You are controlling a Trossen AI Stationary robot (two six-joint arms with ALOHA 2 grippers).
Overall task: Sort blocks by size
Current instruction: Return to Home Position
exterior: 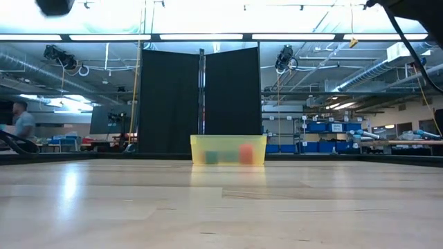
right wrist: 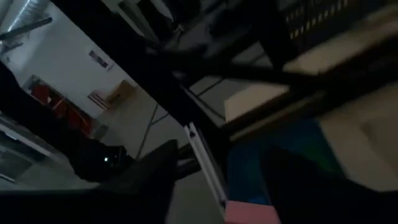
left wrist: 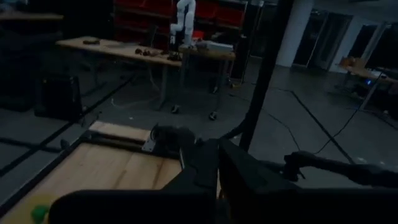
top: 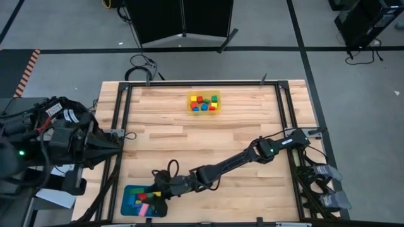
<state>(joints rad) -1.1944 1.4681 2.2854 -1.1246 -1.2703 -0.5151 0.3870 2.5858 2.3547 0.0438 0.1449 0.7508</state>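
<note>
— Far left first?
— Left arm, folded off the table (top: 252,113) at 9 o'clock. Left gripper (left wrist: 216,177) shut.
— Then, toward 7 o'clock?
— Teal tray (top: 128,190), at the table's near left corner. Holds the longer blocks (top: 136,202), green and red among them, plus a pink block (top: 144,208) lying in it (same pink edge also caught by the right wrist camera).
— Anything over it?
— Right gripper (top: 154,197), hanging above the tray's 3 o'clock side. Fingers (right wrist: 146,177) spread wide, pinching nothing; between them, just teal tray floor and that pink block. Touching the tray or not: cannot say.
— Further right, toward 12 o'clock?
— Yellow tray (top: 189,104), close to the far edge, well apart from the teal one. Carries the small blocks (top: 203,103): red, yellow, green, blue, packed side by side. From table height, only a greenish and an orange shape showing through the translucent wall.
— And at 3 o'clock?
— Base of the right arm, at the table's right rail; from there, stretched diagonally across the wood, down to the teal tray.
</note>
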